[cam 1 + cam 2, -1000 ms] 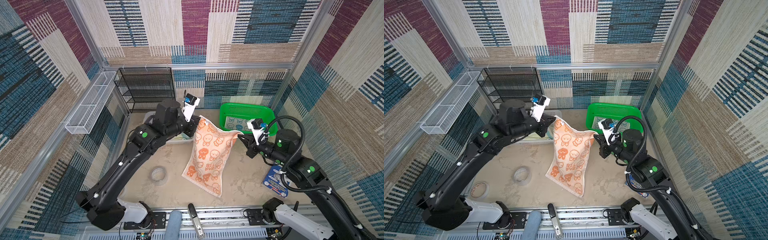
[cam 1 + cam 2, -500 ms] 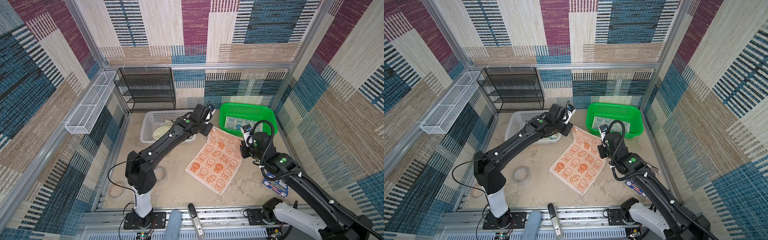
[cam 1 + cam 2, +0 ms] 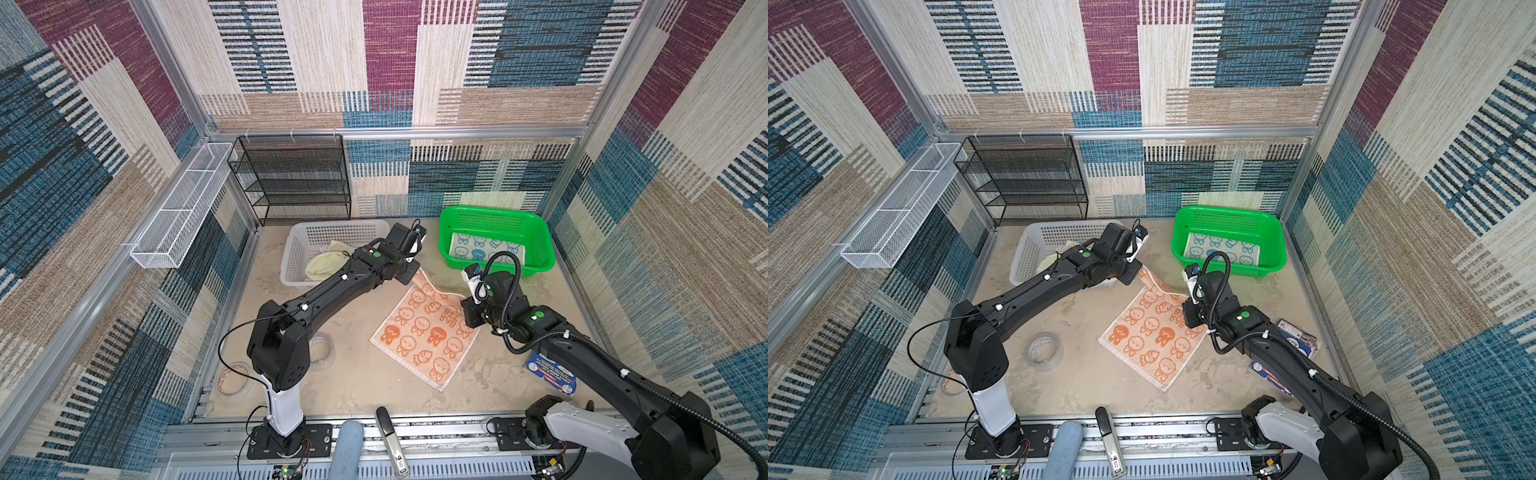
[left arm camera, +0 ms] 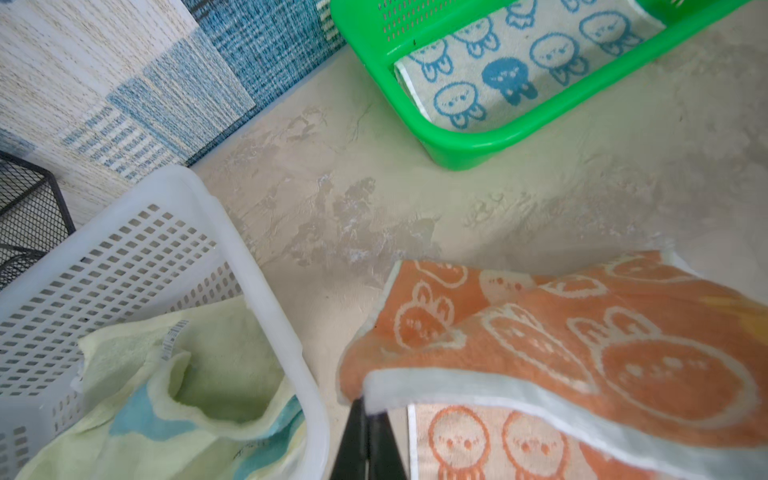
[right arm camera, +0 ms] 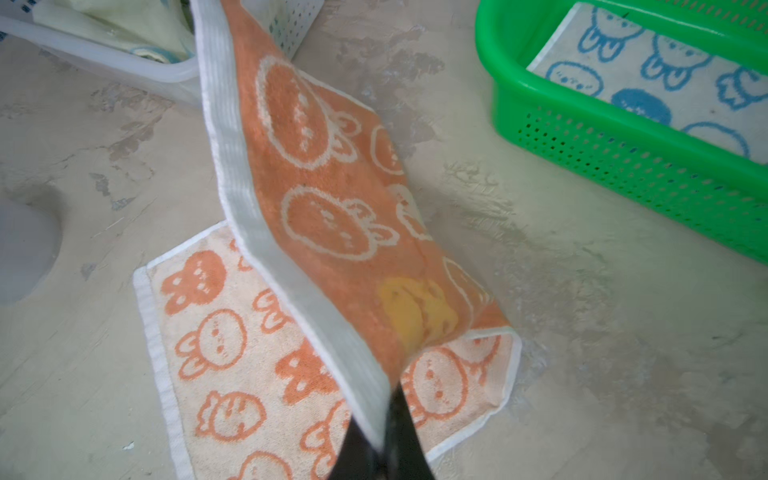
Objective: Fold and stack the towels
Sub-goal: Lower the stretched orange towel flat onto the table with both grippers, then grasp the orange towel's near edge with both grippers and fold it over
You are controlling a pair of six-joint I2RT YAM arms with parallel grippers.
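Towel (image 3: 424, 332) corners pinched by left gripper (image 4: 365, 419) and right gripper (image 5: 384, 428); carry level, match hems before release.

Spread on the table (image 3: 1084, 374): an orange towel (image 3: 1152, 336), bunny print up, one corner toward the front rail. Far edge raised off the table, slung between the left gripper (image 3: 1136, 277) at the far corner and the right gripper (image 3: 1188, 322) at the right-hand corner, both clamped tight on the cloth. Behind, a green basket (image 3: 1225, 210) with a blue-bunny towel (image 3: 1223, 247) flat inside. Left of that, a white basket (image 3: 1038, 237) with a pale yellow towel (image 3: 1050, 262) bunched in it, partly hidden by the left arm. Near that arm's elbow, a tape roll (image 3: 1043, 351). Against the back wall, a black mesh shelf (image 3: 1025, 178).
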